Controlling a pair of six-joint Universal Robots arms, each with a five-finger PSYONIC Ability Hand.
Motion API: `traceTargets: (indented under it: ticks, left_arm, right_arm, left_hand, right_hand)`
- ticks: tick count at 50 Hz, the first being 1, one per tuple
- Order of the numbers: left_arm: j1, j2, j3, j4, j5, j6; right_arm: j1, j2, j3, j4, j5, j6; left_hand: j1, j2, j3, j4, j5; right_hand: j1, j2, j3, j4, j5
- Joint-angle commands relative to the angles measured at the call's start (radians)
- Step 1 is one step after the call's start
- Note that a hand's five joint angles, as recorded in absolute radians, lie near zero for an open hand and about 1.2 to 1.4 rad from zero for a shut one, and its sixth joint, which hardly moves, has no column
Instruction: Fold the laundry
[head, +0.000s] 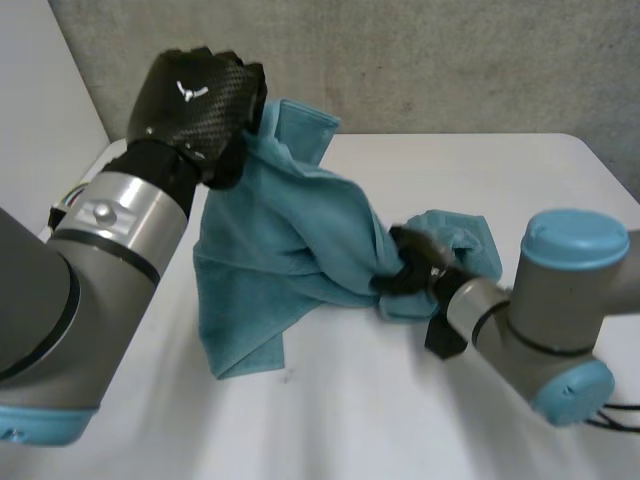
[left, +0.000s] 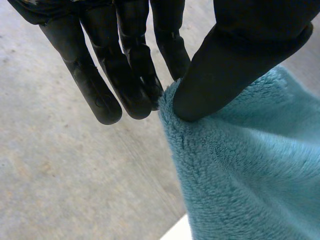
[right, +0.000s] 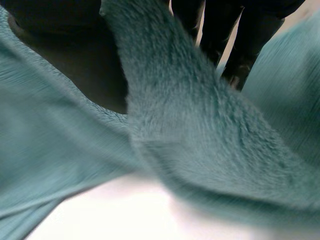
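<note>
A teal fleece towel (head: 290, 250) hangs bunched between my two hands above the white table (head: 420, 420). My left hand (head: 200, 100) is raised at the back left and pinches an upper edge of the towel (left: 240, 170) between its thumb (left: 220, 75) and fingers (left: 135, 75). Low at the right, my right hand (head: 415, 265) has its fingers closed round a gathered fold at the towel's right side. In the right wrist view that fold of towel (right: 200, 130) runs between the thumb (right: 70, 55) and the fingers (right: 235, 35). The towel's lower corner rests on the table.
A grey wall (head: 400, 60) stands behind the table's far edge. Bare tabletop lies in front of the towel and toward the far right corner.
</note>
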Motion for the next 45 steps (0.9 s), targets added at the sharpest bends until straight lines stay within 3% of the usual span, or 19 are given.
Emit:
traceTargets:
  ticks: [1, 3, 7, 10, 12, 15, 18, 25, 32, 39, 43, 45]
  left_arm:
    - [0.058, -0.087, 0.147, 0.136, -0.003, -0.032]
    - [0.064, -0.128, 0.217, 0.165, -0.006, -0.03]
    - [0.07, -0.185, 0.402, 0.247, -0.023, -0.051]
    - [0.075, -0.187, 0.424, 0.296, -0.036, -0.065]
    - [0.073, -0.178, 0.404, 0.424, -0.067, -0.084]
    - [0.069, -0.175, 0.326, 0.503, -0.099, -0.087]
    - [0.065, -0.174, 0.269, 0.505, -0.109, -0.087]
    - [0.068, -0.171, -0.112, 0.48, -0.159, -0.14]
    - [0.073, -0.17, -0.329, 0.388, -0.188, -0.285]
    - [-0.006, -0.17, -0.368, 0.096, -0.178, -0.41]
    - [-0.033, -0.165, -0.356, 0.058, -0.179, -0.403]
    - [-0.037, -0.145, -0.323, 0.058, -0.164, -0.385]
  right_arm:
    - [-0.058, -0.06, -0.24, 0.001, 0.118, -0.32]
    - [-0.087, -0.111, -0.385, -0.013, 0.121, -0.523]
    - [-0.086, -0.135, -0.511, -0.052, 0.11, -0.64]
    - [-0.067, -0.153, -0.565, -0.111, 0.064, -0.642]
    - [-0.066, -0.172, -0.559, -0.129, 0.023, -0.633]
    - [-0.073, -0.222, -0.518, -0.128, -0.058, -0.612]
    - [-0.073, -0.237, -0.452, -0.07, -0.112, -0.605]
    - [-0.086, -0.211, -0.359, 0.178, -0.134, -0.647]
    - [-0.124, -0.081, -0.283, 0.467, -0.123, -0.887]
    - [-0.115, -0.033, -0.239, 0.5, -0.123, -0.938]
    - [-0.101, -0.029, -0.193, 0.477, -0.126, -0.935]
    - [-0.101, -0.029, -0.176, 0.46, -0.126, -0.929]
  left_hand:
    - [0.243, 0.182, 0.18, 0.18, 0.213]
    - [0.243, 0.182, 0.18, 0.18, 0.213]
    - [0.243, 0.182, 0.18, 0.18, 0.213]
    - [0.243, 0.182, 0.18, 0.18, 0.213]
    - [0.243, 0.182, 0.18, 0.18, 0.213]
    - [0.243, 0.182, 0.18, 0.18, 0.213]
    - [0.243, 0.182, 0.18, 0.18, 0.213]
    - [0.243, 0.182, 0.18, 0.18, 0.213]
    - [0.243, 0.182, 0.18, 0.18, 0.213]
    - [0.243, 0.182, 0.18, 0.18, 0.213]
    - [0.243, 0.182, 0.18, 0.18, 0.213]
    - [-0.227, -0.288, -0.289, -0.29, -0.257]
  right_hand:
    - [0.418, 0.219, 0.22, 0.214, 0.245]
    - [0.418, 0.219, 0.22, 0.214, 0.245]
    - [0.418, 0.219, 0.22, 0.214, 0.245]
    - [0.418, 0.219, 0.22, 0.214, 0.245]
    - [0.418, 0.219, 0.22, 0.214, 0.245]
    - [0.418, 0.219, 0.22, 0.214, 0.245]
    - [0.418, 0.219, 0.22, 0.214, 0.245]
    - [0.418, 0.219, 0.22, 0.214, 0.245]
    - [0.418, 0.219, 0.22, 0.214, 0.245]
    - [0.418, 0.219, 0.22, 0.214, 0.245]
    - [0.418, 0.219, 0.22, 0.214, 0.245]
    - [0.418, 0.219, 0.22, 0.214, 0.245]
